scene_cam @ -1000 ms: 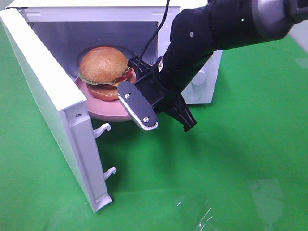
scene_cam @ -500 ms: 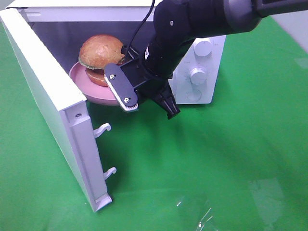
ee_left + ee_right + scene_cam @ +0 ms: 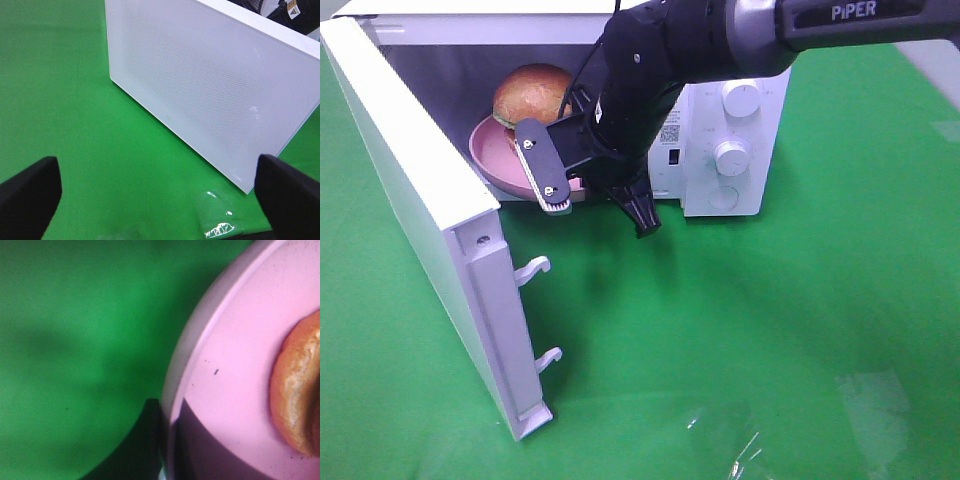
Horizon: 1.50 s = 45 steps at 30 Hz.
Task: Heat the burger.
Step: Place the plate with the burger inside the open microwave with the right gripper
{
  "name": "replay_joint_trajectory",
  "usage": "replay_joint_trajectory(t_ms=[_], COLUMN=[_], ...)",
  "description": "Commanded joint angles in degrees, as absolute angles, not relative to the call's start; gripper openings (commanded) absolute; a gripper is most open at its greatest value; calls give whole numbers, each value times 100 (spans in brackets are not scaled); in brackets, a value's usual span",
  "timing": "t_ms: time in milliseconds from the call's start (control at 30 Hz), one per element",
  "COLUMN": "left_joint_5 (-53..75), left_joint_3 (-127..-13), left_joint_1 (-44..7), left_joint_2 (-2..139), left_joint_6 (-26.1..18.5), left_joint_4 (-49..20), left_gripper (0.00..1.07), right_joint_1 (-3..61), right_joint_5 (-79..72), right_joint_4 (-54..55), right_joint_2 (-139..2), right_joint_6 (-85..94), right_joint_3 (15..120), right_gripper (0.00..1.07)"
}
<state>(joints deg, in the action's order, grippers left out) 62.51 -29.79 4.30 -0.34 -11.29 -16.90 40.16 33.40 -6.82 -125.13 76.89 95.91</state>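
Jaws of the right gripper [image 3: 558, 198] are pinched shut on the near rim of the pink plate [image 3: 492, 158]. The right wrist view shows that rim caught edge-on by a dark finger. Jaws of the left gripper [image 3: 160, 200] stand wide and hold nothing, facing the outer face of the door [image 3: 200, 85] above the green tabletop [image 3: 770, 330].

The burger [image 3: 532, 95] sits on the plate inside the mouth of the microwave [image 3: 725, 120], towards the back of the plate and well clear of the pinched rim. The door is swung fully open on the left. The plate looks slightly tipped. I cannot tell whether it rests on the oven floor or hangs from the grip.

By its look, the burger is probably light and soft, a loose stack of bun, lettuce, cheese and filling that could shear or slide apart under a squeeze. It is best moved by the plate and not touched directly. The plate seems stiff and smooth, so a thin rim grip is likely slippery. With the load off to one side of the pinch, the plate may sag or twist. Nothing fixes the burger to the plate, so a tilt or a sudden stop could send it skating. Keeping the plate level and setting it down flat before letting go seems the safest course. If the burger itself had to be taken, a gentle hold low across the bun's sides would suit it.
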Motion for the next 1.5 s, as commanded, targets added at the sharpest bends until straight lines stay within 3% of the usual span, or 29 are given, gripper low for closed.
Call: replay_joint_trajectory(t_ms=[33,867,1000,1100,1167,1267,1333,1433,1500], left_joint_5=[6148,6148,6148,6148,6148,6148,6148,6148,6148], left_joint_3=[-2962,-2962,-2962,-2962,-2962,-2962,-2962,-2962,-2962], left_joint_1=[418,418,418,418,418,418,418,418,418], left_joint_2=[-57,-57,-57,-57,-57,-57,-57,-57,-57], left_joint_6=[-1117,-1117,-1117,-1117,-1117,-1117,-1117,-1117,-1117], left_joint_4=[-1684,-1684,-1684,-1684,-1684,-1684,-1684,-1684,-1684], left_gripper=[96,96,96,96,96,96,96,96,96], right_joint_1=[4028,4011,3971,3965,3965,3965,3965,3965,3965], right_joint_5=[3088,3077,3060,3071,3077,3077,3077,3071,3037], right_joint_4=[-756,-928,-974,-980,-1037,-1037,-1037,-1037,-1037], right_joint_2=[-12639,-13447,-13447,-13447,-13447,-13447,-13447,-13447,-13424], right_joint_6=[7609,7082,6910,6887,6641,6600,6526,6486,6440], right_joint_3=[9975,11075,11064,11064,11064,11064,11064,11064,11024], right_gripper=[0,3,14,15,25,26,37,39,48])
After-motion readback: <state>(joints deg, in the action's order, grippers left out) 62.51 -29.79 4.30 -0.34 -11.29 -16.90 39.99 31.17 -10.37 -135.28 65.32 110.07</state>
